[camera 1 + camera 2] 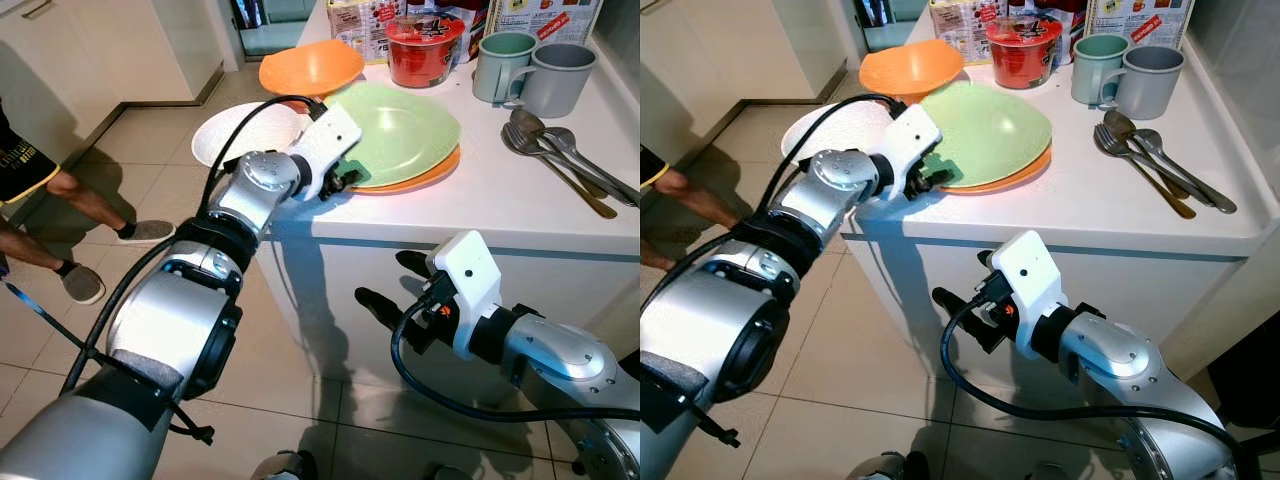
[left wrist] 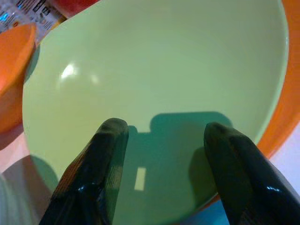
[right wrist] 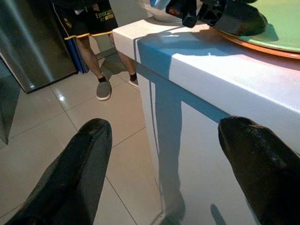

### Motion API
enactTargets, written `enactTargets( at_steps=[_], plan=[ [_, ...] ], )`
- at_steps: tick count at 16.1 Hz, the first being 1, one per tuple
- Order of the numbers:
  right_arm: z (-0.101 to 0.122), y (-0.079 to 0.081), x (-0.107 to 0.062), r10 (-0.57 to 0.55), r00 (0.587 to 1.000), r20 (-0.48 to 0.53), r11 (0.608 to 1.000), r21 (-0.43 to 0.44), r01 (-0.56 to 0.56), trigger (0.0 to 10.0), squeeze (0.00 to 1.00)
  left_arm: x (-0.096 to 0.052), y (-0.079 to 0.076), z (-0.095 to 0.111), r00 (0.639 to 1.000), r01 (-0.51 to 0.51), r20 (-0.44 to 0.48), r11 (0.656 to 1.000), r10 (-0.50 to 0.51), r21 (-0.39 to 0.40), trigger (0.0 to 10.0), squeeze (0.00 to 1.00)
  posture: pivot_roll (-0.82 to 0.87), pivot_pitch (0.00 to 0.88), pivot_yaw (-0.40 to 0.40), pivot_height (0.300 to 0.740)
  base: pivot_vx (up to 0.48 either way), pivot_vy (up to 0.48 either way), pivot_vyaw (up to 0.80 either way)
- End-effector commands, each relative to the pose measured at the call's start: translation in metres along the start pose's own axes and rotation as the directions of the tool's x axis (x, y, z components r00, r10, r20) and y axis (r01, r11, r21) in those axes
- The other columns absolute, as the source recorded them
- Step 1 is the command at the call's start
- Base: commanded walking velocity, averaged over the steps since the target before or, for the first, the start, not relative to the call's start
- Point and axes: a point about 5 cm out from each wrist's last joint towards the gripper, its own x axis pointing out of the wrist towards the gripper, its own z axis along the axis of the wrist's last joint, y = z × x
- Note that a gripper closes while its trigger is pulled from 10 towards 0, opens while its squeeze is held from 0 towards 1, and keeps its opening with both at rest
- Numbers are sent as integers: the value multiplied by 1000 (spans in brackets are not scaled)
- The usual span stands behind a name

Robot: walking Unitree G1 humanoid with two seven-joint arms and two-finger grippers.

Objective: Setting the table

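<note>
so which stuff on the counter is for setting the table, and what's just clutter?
For the job: green plate at the left pincer, orange plate beneath it, orange bowl, white bowl, two mugs, cutlery.
Lying about: noodle cup, food packets.

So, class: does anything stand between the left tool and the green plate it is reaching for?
Nothing visible does. The left tool is open at the near rim of the green plate, its fingers over the plate's surface. The plate lies on an orange plate.
</note>
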Motion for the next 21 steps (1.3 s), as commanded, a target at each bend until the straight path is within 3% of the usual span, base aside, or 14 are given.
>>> enactTargets(
  at_steps=[1,10,14,17,21],
  plan=[
    [4,5,-1,21,1000,17,1000,-2,-21,10000,0,1,-17,-31,990,76,-121,997,-78,-19,10000,0,-58,139,182,740,0,0,0],
    [3,3,0,14,1000,14,1000,-7,-14,10000,0,1,-24,-38,984,136,-117,991,-136,-12,10000,0,-57,119,177,740,0,0,0],
    [3,3,0,14,1000,14,1000,-7,-14,10000,0,-9,-30,-68,965,183,-191,983,-178,6,10000,0,-55,117,176,740,0,0,0],
    [2,2,1,13,1000,13,1000,-5,-13,10000,0,-25,-20,-97,946,153,-295,987,-131,51,10000,0,-50,117,173,740,0,0,0],
    [3,-2,2,2,1000,16,1000,-11,-2,10000,0,-28,-17,-101,945,124,-312,991,-102,51,10000,0,-52,116,169,740,0,0,0]
  ],
)
